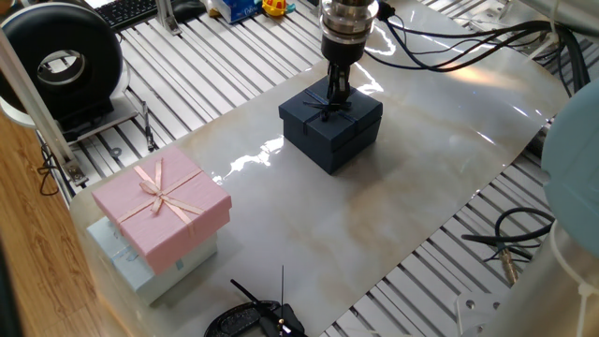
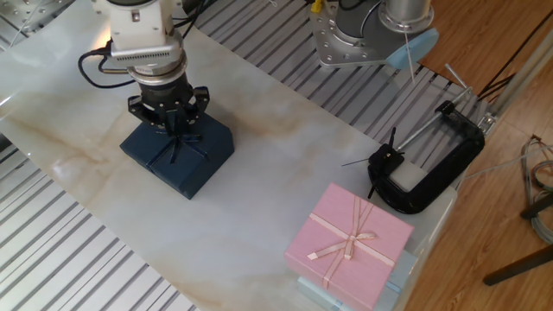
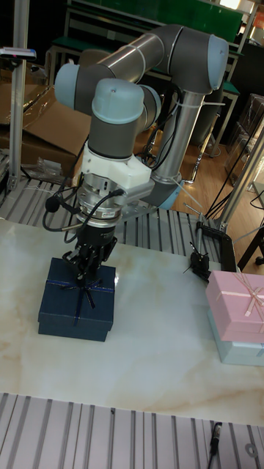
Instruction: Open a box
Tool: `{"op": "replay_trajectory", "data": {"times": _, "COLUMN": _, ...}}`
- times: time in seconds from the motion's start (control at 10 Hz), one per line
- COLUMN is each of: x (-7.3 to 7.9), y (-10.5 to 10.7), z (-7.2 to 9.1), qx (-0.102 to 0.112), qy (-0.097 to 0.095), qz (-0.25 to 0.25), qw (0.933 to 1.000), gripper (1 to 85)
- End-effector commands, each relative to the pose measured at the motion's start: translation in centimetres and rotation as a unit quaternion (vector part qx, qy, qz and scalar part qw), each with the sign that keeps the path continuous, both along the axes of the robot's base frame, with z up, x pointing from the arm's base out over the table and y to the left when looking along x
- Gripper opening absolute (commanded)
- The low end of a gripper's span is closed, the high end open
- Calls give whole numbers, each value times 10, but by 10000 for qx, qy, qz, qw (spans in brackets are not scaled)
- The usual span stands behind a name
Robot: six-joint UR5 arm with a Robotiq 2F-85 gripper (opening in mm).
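The end effector (image 2: 173,126) pinches shut on the bow (image 1: 329,109), a handle for lifting the box (image 1: 329,127) lid

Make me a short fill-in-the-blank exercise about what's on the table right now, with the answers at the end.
1. The gripper is positioned directly above the ribbon bow on the lid of the ____ box.
2. The pink box rests on top of a pale ____ box.
3. The lid of the navy box is ____, not yet lifted off.
4. The black clamp lies beside the ____ box.

Answers: navy; mint-white; closed; pink
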State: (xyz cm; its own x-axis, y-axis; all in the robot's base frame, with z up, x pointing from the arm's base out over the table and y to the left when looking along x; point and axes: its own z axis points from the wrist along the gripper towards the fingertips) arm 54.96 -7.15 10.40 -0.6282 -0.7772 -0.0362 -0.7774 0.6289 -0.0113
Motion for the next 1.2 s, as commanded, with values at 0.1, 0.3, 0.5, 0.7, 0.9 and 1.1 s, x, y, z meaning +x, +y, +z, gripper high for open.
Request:
{"op": "replay_trajectory", "data": {"times": 0.1, "x": 4, "y": -2, "z": -2, "qx": -16, "qy": -70, "qz": 127, "qw": 9999, "gripper": 340}}
{"op": "replay_trajectory", "data": {"times": 0.3, "x": 6, "y": -2, "z": -4, "qx": -32, "qy": -85, "qz": 127, "qw": 9999, "gripper": 333}}
{"op": "replay_trajectory", "data": {"times": 0.5, "x": 6, "y": 1, "z": -5, "qx": 7, "qy": -62, "qz": 111, "qw": 9999, "gripper": 333}}
{"op": "replay_trajectory", "data": {"times": 0.7, "x": 6, "y": 1, "z": -5, "qx": 8, "qy": -62, "qz": 96, "qw": 9999, "gripper": 323}}
{"op": "replay_trajectory", "data": {"times": 0.9, "x": 5, "y": 2, "z": -5, "qx": 32, "qy": -31, "qz": 81, "qw": 10000, "gripper": 313}}
{"op": "replay_trajectory", "data": {"times": 1.1, "x": 4, "y": 4, "z": -5, "qx": 71, "qy": -24, "qz": 74, "qw": 9999, "gripper": 313}}
